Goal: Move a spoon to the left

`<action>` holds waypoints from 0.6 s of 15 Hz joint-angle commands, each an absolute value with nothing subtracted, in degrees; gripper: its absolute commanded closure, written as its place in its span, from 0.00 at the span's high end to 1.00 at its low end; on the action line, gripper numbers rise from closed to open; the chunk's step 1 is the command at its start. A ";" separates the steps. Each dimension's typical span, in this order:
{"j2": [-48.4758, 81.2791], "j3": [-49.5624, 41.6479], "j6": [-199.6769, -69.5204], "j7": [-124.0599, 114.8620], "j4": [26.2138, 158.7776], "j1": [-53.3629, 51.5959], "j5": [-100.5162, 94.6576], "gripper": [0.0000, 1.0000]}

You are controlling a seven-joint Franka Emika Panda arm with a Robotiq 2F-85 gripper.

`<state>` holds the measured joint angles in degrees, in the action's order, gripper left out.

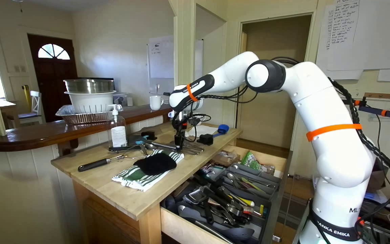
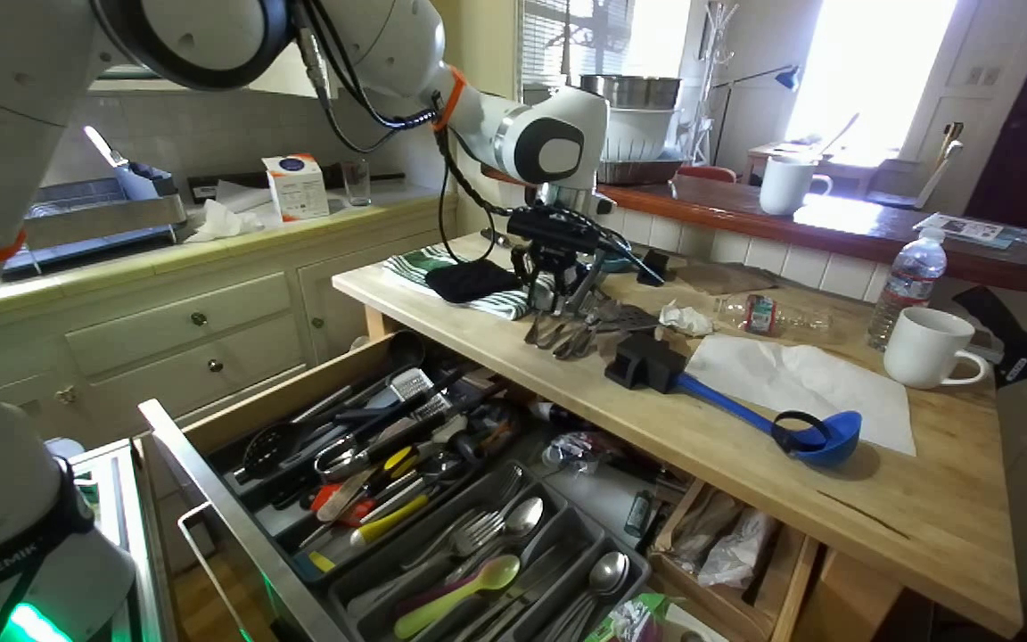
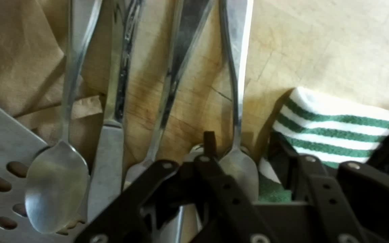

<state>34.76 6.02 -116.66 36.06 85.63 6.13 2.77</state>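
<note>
In the wrist view a silver spoon lies on the wooden tabletop, its handle pointing up the picture. My gripper is open, with one finger on each side of this spoon's bowl and neck; both fingers look apart from it. Part of the bowl is hidden behind the gripper. A second spoon lies at far left on a slotted turner, with a knife beside it. Another utensil's bowl or head is partly hidden by the gripper. The gripper shows low over the utensils in both exterior views.
A striped green-white towel with a black cloth on it lies beside the gripper. A blue scoop with a black block, white paper, a mug and a soap bottle stand around. An open drawer holds many utensils.
</note>
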 commanded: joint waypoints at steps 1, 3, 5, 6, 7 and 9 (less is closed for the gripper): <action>28.10 6.20 -114.47 33.60 92.20 7.14 5.99 0.78; 23.57 5.01 -115.56 30.28 97.37 7.08 6.36 0.93; 19.06 3.47 -117.91 25.10 102.41 7.42 7.01 1.00; 16.94 2.72 -118.74 23.41 104.52 7.66 7.47 1.00; 15.05 1.92 -119.37 21.76 106.42 7.86 7.95 1.00; 11.42 0.07 -122.07 19.03 109.86 8.23 8.43 1.00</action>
<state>18.38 2.04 -117.21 23.17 101.49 7.67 6.77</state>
